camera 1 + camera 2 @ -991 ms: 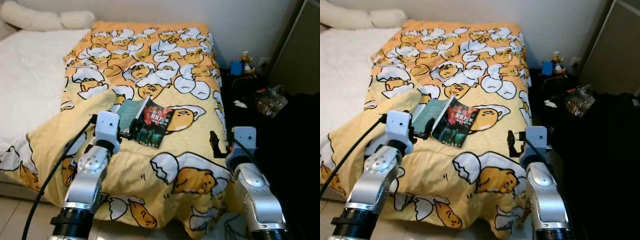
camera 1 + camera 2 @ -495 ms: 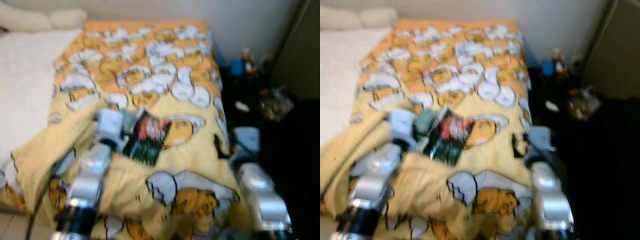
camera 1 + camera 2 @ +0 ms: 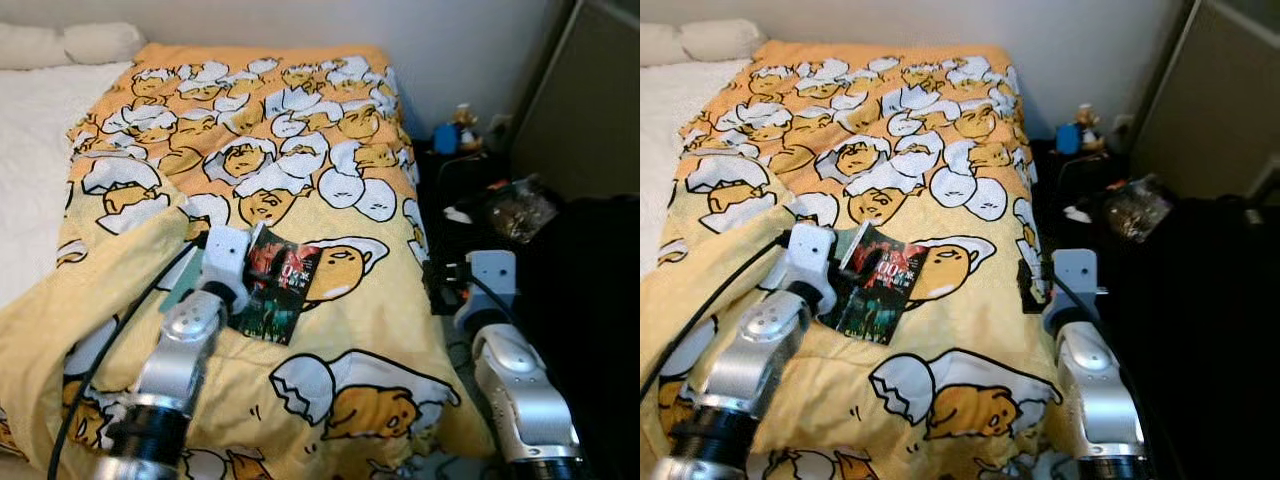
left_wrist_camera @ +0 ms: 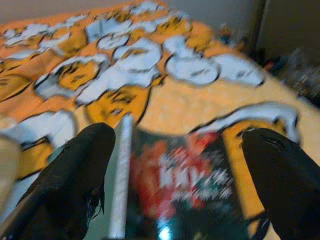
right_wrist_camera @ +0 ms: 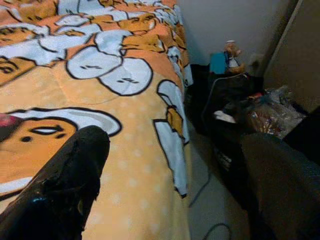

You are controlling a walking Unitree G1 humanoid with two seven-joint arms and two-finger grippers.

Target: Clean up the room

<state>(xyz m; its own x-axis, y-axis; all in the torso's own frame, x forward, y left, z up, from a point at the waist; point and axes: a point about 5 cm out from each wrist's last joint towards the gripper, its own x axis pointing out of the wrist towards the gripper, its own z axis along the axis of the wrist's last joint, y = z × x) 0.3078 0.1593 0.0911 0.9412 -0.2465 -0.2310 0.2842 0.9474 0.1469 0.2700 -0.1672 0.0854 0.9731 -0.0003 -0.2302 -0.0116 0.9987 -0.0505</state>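
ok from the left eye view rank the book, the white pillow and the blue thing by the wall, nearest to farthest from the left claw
1. Book: on the blanket, right at the left claw.
2. White pillow: at the bed's head, far corner on the robot's left.
3. Blue thing: beside the bed on the robot's right, by the wall. It and the pillow are close to call.

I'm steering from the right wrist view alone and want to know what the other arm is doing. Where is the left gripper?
Observer: The left gripper hangs over a book lying on the yellow blanket, fingers open, one on each side of it.
Operator: Is the book closed?
Observer: No, it lies open, dark red-and-green cover facing up.
Operator: And my right gripper, from above?
Observer: The right gripper sits at the bed's right edge, apart from the book.
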